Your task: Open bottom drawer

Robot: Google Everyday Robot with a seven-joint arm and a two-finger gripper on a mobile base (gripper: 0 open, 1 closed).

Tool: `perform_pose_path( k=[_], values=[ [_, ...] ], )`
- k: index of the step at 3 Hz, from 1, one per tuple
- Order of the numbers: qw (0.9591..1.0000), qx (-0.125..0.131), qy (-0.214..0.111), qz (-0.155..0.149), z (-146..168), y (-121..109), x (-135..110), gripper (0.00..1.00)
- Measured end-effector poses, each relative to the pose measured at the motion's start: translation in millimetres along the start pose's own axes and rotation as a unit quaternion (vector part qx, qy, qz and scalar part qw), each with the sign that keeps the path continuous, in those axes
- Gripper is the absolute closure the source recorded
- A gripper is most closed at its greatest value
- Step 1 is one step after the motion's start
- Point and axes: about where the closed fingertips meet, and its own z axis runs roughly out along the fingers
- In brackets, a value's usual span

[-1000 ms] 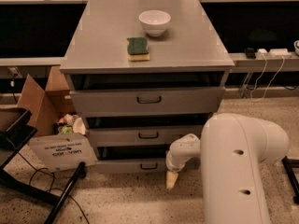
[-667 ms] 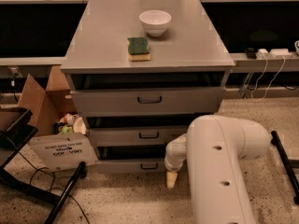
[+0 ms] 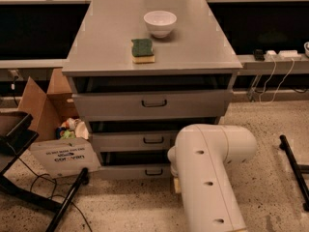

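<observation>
The grey cabinet (image 3: pixel 154 57) has three drawers. The bottom drawer (image 3: pixel 130 171) is the lowest, slim front panel, with a small dark bar handle (image 3: pixel 153 172). A dark gap shows above its front. My gripper (image 3: pixel 176 183) is low, just right of the bottom drawer's handle, near the floor. It is mostly hidden behind my large white arm (image 3: pixel 210 178), which fills the lower right.
A white bowl (image 3: pixel 160 23) and a green sponge (image 3: pixel 143 50) sit on the cabinet top. A cardboard box (image 3: pixel 50 124) with trash stands left of the drawers. A black stand (image 3: pixel 29 178) with cables lies at lower left. A black bar (image 3: pixel 294 170) is on the right floor.
My arm has swung left, toward the bottom drawer's front, and now covers most of the gripper. The drawers have not visibly moved.
</observation>
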Motion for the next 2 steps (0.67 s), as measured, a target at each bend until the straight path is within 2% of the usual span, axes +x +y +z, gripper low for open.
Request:
perform_pose_path(
  k=[1,2],
  values=[
    [0.9995,0.0,0.024,0.022,-4.1,9.5,17.6,0.38],
    [0.9994,0.0,0.025,0.023,-5.4,10.6,18.1,0.61]
  ],
)
